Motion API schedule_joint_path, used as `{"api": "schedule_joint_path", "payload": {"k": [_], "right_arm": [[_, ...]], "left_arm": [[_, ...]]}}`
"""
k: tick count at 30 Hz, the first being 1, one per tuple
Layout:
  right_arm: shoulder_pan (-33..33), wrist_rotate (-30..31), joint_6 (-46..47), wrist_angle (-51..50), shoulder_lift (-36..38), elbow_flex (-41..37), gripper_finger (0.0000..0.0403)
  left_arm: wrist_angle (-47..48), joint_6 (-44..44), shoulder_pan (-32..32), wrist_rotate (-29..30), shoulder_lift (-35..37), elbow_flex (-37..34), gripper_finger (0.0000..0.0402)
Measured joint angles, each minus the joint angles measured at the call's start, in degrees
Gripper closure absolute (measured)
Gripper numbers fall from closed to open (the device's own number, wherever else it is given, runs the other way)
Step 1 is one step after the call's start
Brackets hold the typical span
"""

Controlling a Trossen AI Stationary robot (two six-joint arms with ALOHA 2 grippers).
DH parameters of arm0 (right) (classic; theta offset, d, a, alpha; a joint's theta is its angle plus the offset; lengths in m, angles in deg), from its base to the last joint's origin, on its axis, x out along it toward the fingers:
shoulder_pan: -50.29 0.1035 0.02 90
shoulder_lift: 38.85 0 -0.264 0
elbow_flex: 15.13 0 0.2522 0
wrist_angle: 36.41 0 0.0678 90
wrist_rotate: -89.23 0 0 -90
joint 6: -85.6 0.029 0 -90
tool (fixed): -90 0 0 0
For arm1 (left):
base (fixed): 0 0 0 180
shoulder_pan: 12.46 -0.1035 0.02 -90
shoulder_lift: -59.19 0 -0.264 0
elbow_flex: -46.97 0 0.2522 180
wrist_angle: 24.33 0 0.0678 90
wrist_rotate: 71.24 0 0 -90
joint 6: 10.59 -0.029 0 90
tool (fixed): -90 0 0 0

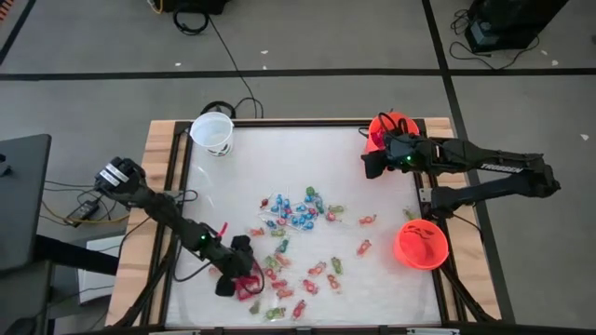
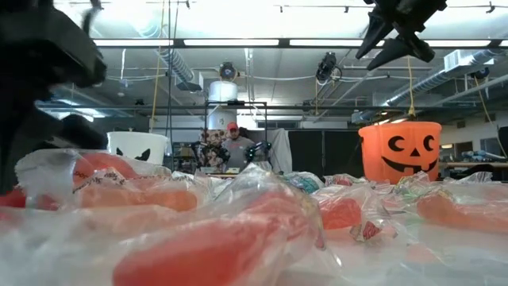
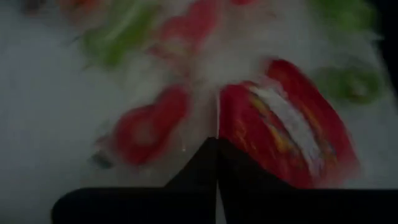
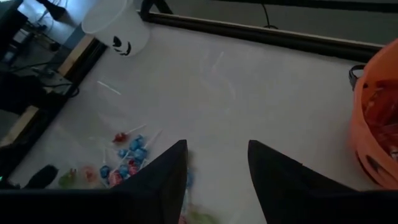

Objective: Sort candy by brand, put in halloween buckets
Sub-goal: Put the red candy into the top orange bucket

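Observation:
Wrapped candy point(image 1: 298, 219) lies scattered over the white table, red, blue, green and pink. My left gripper point(image 3: 216, 146) is shut and low among the near-left pieces point(image 1: 247, 279), its tips beside a flat red packet point(image 3: 280, 134) and a red wrapped piece point(image 3: 146, 127). My right gripper point(image 4: 217, 168) hangs open and empty above the far right of the table point(image 1: 372, 163), next to an orange bucket point(image 1: 391, 126) with candy inside point(image 4: 379, 118). A second orange bucket point(image 1: 421, 244) stands at the right edge, a white bucket point(image 1: 212, 132) at the far left. My left gripper's shut fingertips point(image 3: 227, 158) slant down from the table's left onto the candy. They stand at the red packet's edge point(image 3: 233, 124). Whether they pinch that edge or only touch it, I cannot tell.
The table has a raised black frame point(image 1: 158, 167). The far middle of the table top point(image 1: 298, 154) is bare. In the low view a person point(image 2: 232, 147) stands in the room behind, between the white bucket point(image 2: 139, 147) and the jack-o'-lantern bucket point(image 2: 401, 151).

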Motion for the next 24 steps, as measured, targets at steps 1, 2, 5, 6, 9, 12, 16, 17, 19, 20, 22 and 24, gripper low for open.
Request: {"api": "schedule_joint_path", "payload": {"k": [1,2,5,6,9,12,16,17,19,20,22,24], "right_arm": [[0.0,0.0,-0.2,0.0,0.0,0.0,0.0231],[0.0,0.0,-0.4,0.0,0.0,0.0,0.0235],[0.1,-0.8,-0.5,0.1,0.0,0.0,0.0245],[0.2,-1.4,-0.5,0.3,0.0,0.0,0.0247],[1.3,-3.9,-1.2,3.3,-0.9,0.0,0.0249],[2.7,-8.0,-2.7,8.0,-3.0,0.0,0.0249],[4.8,-14.6,-6.2,16.6,-7.8,0.0,0.0248],[5.4,-16.0,-7.7,19.1,-9.2,0.0,0.0247],[6.6,-17.6,-11.3,24.4,-12.1,0.0,0.0245],[7.2,-18.1,-13.3,27.2,-13.5,0.0,0.0243],[8.1,-19.4,-17.1,32.1,-16.4,0.0,0.0238],[8.9,-21.7,-20.1,36.4,-19.3,0.0,0.0230]], "left_arm": [[-0.2,1.2,-0.4,0.0,0.0,-0.3,0.0393],[-0.3,2.2,-0.9,0.0,0.2,-0.5,0.0396],[0.9,3.6,-1.7,1.1,1.9,-0.7,0.0397],[1.0,3.6,-2.0,2.0,2.7,-0.7,0.0398],[0.7,3.6,-3.2,4.8,6.8,-0.5,0.0399],[1.0,3.2,-5.2,8.3,11.7,-0.4,0.0399],[-0.1,0.4,-9.1,13.3,18.6,-0.4,0.0400],[-0.2,-0.2,-10.3,13.9,20.2,-0.4,0.0400],[-0.7,-1.1,-12.8,14.8,22.2,-0.4,0.0400],[-1.2,-1.1,-14.0,14.8,22.9,-0.4,0.0400],[-1.3,-1.3,-16.1,14.8,23.8,0.0,0.0400],[-1.3,-2.4,-17.5,14.8,23.8,1.0,0.0401]]}}
